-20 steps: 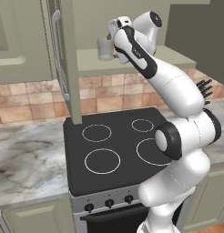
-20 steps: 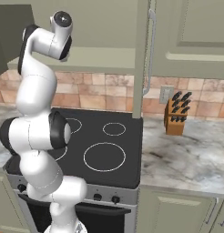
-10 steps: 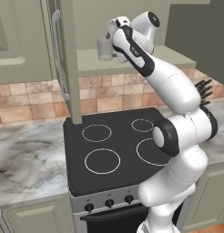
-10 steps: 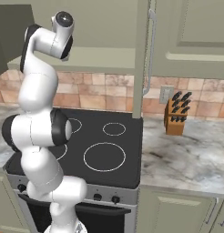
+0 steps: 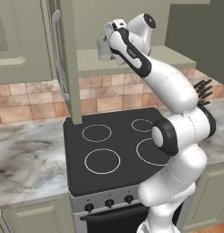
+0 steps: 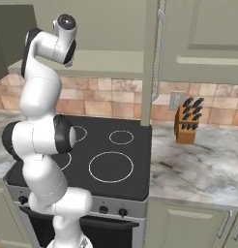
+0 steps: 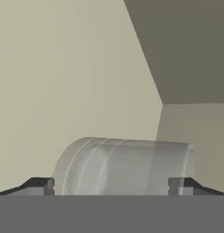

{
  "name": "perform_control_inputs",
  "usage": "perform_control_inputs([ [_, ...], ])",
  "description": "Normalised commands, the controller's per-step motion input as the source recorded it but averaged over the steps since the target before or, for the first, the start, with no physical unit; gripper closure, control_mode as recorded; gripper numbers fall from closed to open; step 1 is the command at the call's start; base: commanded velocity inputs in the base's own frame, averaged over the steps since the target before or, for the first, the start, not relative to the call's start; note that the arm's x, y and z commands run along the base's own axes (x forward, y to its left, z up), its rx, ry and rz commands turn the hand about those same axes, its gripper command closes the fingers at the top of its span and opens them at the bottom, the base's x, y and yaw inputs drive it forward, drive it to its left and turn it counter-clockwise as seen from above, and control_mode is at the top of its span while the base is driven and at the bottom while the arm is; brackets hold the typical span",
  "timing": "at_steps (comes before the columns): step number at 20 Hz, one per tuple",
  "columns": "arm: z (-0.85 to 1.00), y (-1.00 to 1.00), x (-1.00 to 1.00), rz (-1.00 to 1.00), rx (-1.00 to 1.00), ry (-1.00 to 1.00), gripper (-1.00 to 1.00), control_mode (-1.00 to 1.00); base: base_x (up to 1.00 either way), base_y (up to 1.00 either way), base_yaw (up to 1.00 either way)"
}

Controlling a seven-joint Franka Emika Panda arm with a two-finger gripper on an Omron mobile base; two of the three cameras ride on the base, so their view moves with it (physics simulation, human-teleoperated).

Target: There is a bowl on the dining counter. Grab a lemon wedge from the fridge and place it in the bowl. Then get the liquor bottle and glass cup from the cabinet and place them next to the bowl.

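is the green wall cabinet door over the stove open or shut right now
Open: the sage-green panelled cabinet door stands edge-on, swung out from the cabinet over the black stove.

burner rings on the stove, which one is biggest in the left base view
The front-right ring on the stove, partly hidden behind the arm. The back-right ring is clearly the smallest.

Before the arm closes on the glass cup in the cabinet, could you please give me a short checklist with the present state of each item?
1. Cabinet door swung open: ok.
2. Glass cup lies between the fingers: ok.
3. Gripper open wide: ok.
4. Fingers clear of the cup's sides: cannot tell.
5. Cup resting on the cabinet floor: ok.
6. Stove below free of obstacles: ok.
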Motion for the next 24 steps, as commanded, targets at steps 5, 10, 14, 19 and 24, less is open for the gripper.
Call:
perform_control_inputs([
  [5,-0.3,0.17,0.03,0.03,-0.05,0.0,1.0,-1.0,0.0,0.0,0.0],
  [10,-0.21,0.06,0.0,0.03,-0.02,0.0,1.0,-1.0,0.0,0.0,0.0],
  [14,-0.15,0.0,-0.1,0.03,0.0,0.0,1.0,-1.0,0.0,0.0,0.0],
  [19,-0.14,0.0,-0.47,0.0,-0.02,-0.14,1.0,-1.0,0.0,0.0,0.0],
  [24,-0.16,0.0,-0.89,0.0,0.0,-0.18,1.0,-1.0,0.0,0.0,0.0],
])
